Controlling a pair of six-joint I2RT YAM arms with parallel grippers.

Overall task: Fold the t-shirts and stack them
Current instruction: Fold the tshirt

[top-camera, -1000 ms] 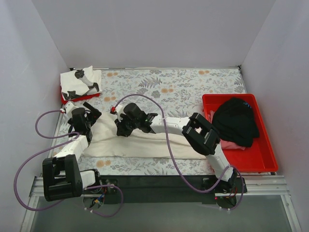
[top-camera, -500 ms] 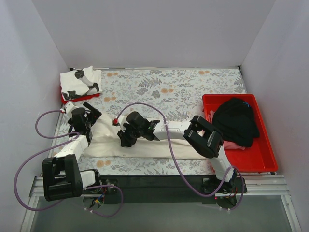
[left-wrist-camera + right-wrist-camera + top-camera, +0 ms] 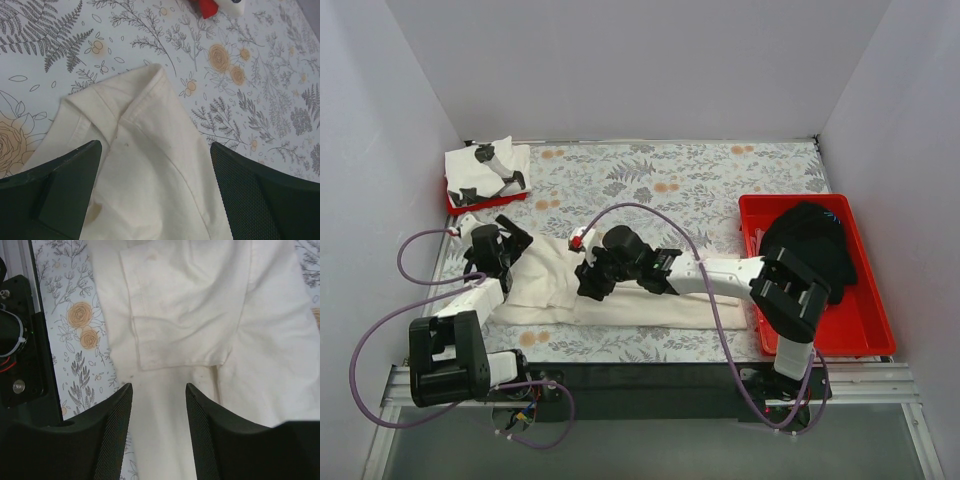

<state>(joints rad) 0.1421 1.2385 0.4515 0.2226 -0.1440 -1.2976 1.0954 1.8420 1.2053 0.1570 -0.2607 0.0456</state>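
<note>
Now, cream t-shirt point(image 3: 545, 285) lying on floral tabletop point(image 3: 720, 190), left end effector point(image 3: 155, 170) spread wide above its corner, right end effector point(image 3: 157, 405) spread over a sleeve point(image 3: 180, 325).

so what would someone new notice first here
The wide cream-white cotton t-shirt sprawled across the near left of the floral-patterned table, with the left gripper and right gripper both open above it. Next, the bright red plastic tray at the right edge, holding a crumpled black t-shirt, and the folded white t-shirt with black marks in the far left corner.
</note>
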